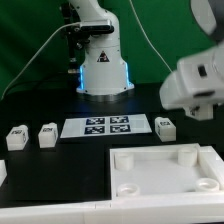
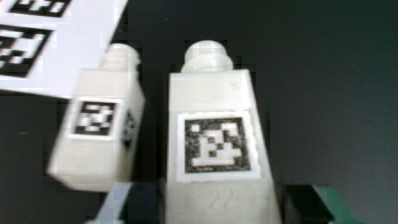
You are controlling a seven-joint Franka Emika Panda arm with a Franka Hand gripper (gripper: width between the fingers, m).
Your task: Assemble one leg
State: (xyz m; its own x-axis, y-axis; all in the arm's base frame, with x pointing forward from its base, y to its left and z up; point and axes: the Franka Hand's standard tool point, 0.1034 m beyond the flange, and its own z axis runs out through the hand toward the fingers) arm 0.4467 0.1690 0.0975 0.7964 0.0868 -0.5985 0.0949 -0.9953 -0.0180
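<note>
Gripper (image 2: 217, 206) reads as clamped on one leg, here the gripped leg (image 2: 210, 125). In the wrist view its butt end fills the gap between the two dark fingers (image 2: 128, 205), with the tagged face toward the camera and the rounded peg tip pointing away. Pad contact sits at the frame edge, so the clamp is a judgement, not a certainty. In the exterior view the hand is blurred, raised off the table, and beyond the marker board (image 1: 97, 127) toward that view's right. The leg itself only partly shows there.

Handling, judged:
- Small hard plastic block, light and rigid, no give.
- The flat sides look smooth, so it could twist or slide under an off-centre pinch.
- Best hold is across the two plain sides, low on the body, leaving the peg tip free for a socket.

Room:
- A second leg (image 2: 102, 120) lies on the table just beside the marker board, close under the gripped one. Watch it on any descent.
- Two spare legs (image 1: 15, 137) (image 1: 47, 135) sit past the board's far end, well apart from the hand.
- The tabletop (image 1: 165, 170) lies on the camera side of the board, with a raised rim and what look like corner sockets (image 1: 127, 186).
- Only a narrow strip of black table separates the board and the tabletop.
- There is open air above both.
</note>
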